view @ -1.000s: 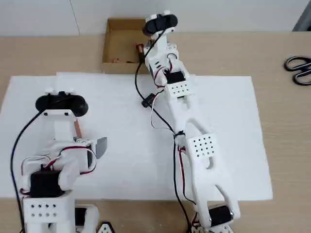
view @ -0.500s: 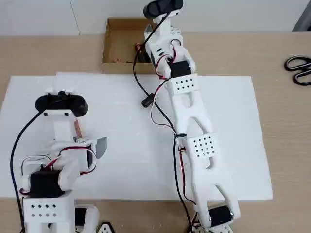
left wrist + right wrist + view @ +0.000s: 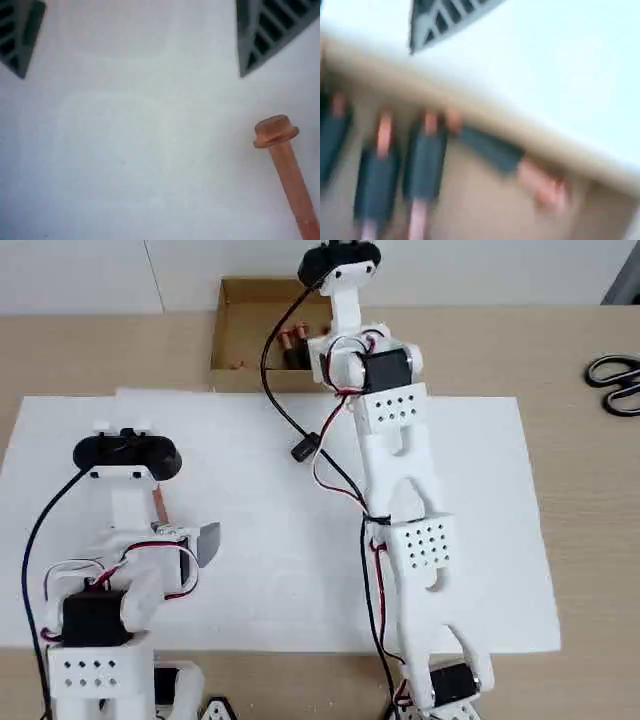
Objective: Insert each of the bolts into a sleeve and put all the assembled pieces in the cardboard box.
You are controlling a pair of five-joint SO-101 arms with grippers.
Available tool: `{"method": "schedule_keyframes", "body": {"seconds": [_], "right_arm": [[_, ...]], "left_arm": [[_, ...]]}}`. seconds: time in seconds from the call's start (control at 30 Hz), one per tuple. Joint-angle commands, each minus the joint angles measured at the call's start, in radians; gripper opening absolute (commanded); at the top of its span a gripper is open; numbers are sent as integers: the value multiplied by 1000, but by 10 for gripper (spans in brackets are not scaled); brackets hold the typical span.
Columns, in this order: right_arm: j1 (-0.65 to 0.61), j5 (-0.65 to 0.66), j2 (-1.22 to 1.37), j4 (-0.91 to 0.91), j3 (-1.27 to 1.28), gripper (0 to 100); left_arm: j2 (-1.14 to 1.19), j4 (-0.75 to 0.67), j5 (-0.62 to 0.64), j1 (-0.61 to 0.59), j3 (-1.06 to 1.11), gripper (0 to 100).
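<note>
Brown open-topped cardboard box sits on the wooden table, against the far edge of the white foam sheet. Several dark sleeves with copper bolts through them lie side by side on its floor. The right pincer hangs over the box; whether it is clenched or released cannot be told. The left pincer is spread wide and grasps nothing, low over open sheet. A bare copper flanged bolt lies just beside one tip. Black-handled scissors lie far off at the table's right side
</note>
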Motion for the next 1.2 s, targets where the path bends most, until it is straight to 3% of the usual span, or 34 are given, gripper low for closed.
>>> {"method": "schedule_keyframes", "body": {"seconds": [0.0,0.2,0.37,0.6,0.9,1.03,1.17], "right_arm": [[-5,-52,-125,145,-41,117],[18,-219,-162,173,-41,117],[-36,-311,-157,176,-41,118],[-96,-315,-136,173,37,118],[-18,-311,-148,182,52,118],[13,-311,-242,186,66,117],[18,-310,-386,185,253,117]], "left_arm": [[-9,-14,-6,-21,-51,258],[-9,-12,-5,-80,-59,258],[-9,-12,-5,-118,-58,258],[-9,-11,-5,-121,-58,258],[-9,-11,-5,-117,-56,258],[-9,-11,-5,-117,-56,258],[-9,-11,-5,-115,-56,258]]}}
